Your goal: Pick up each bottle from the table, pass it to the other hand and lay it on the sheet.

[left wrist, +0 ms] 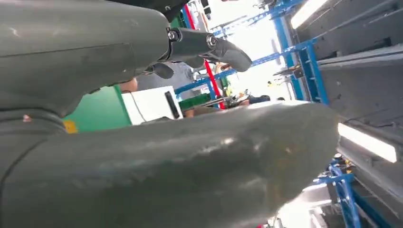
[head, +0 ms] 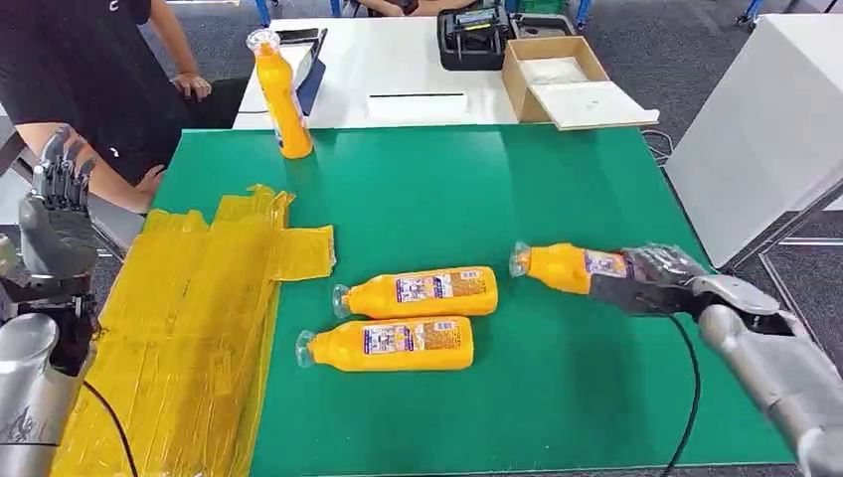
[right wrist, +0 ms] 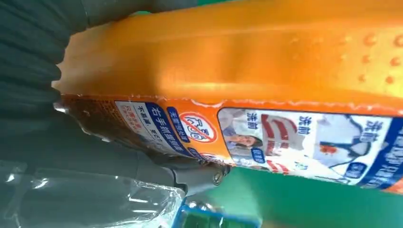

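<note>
A green table fills the head view, with a white table behind it at twelve o'clock holding a cardboard box and a black case. A yellow sheet lies at nine o'clock. Two bottles lie side by side at the centre; another bottle stands upright at eleven o'clock. At three o'clock the right hand grips a fourth bottle by its base. The left hand is raised at nine o'clock, holding nothing, fingers apart. A person sits at ten o'clock.

Left wrist view: the left hand grasps nothing.

Right wrist view: the gripped bottle sits close, label showing.
</note>
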